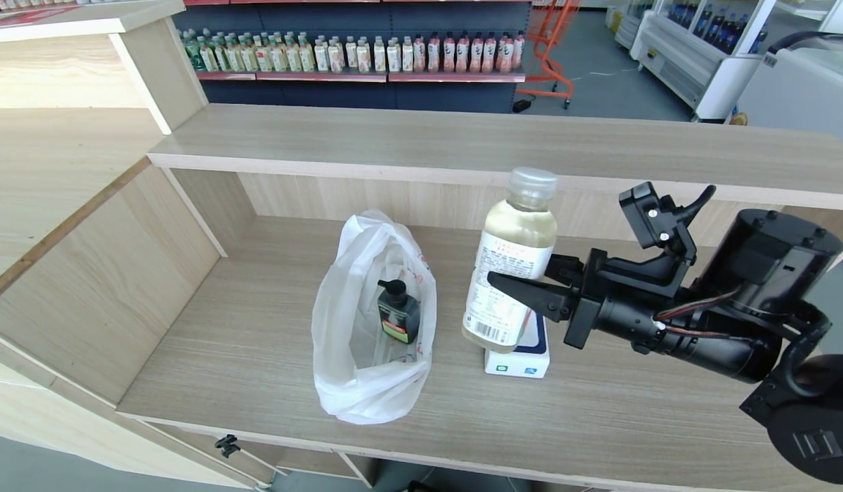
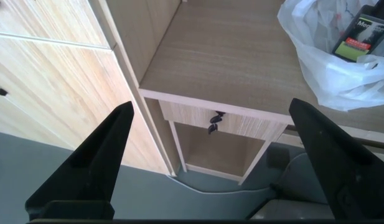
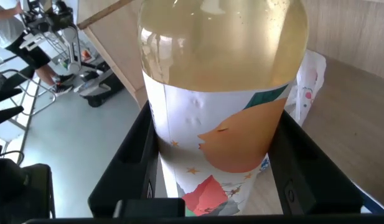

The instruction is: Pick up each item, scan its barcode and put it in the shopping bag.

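The right pincer [image 1: 511,287] clamped the full, probably heavy, slippery drink bottle [image 1: 513,239] mid-body over the scanner box [image 1: 520,363]; the left pincer [image 2: 211,107] gaped empty.

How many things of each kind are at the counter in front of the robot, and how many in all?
Plastic shopping bag: 1
Bottles: 2 (drink bottle in the right tool, black pump bottle in that bag)
Small white-and-blue box under the drink bottle: 1
Total: 4
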Motion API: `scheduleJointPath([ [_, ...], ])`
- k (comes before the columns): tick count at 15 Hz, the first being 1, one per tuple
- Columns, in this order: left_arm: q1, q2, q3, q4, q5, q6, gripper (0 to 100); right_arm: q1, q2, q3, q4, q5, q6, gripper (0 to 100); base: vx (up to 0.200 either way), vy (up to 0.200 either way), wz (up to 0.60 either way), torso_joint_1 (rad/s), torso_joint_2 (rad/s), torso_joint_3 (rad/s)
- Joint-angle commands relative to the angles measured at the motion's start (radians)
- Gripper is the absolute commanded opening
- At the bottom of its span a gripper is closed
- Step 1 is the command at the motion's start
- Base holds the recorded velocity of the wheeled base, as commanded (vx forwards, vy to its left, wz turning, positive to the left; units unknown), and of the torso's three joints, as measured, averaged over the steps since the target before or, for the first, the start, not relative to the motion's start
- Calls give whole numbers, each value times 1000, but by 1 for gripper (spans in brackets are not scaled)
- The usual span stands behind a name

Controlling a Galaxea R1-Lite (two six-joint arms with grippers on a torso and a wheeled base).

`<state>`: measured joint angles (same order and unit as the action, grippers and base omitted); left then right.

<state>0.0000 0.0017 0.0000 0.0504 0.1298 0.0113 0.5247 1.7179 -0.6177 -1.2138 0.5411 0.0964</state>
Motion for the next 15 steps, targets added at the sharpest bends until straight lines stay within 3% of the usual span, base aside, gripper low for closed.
scheduleJointPath([
  [1,0,0,0,0,1,-1,100,3,-7,9,-1,0,0,0,0,0,0,0,0,0],
  [7,0,0,0,0,1,-2,100,11,-18,12,7,2,63,0,0,200,0,2,6,2],
  [15,0,0,0,0,1,-2,100,52,91,116,-43,-33,143,0,0,0,0,0,0,0],
])
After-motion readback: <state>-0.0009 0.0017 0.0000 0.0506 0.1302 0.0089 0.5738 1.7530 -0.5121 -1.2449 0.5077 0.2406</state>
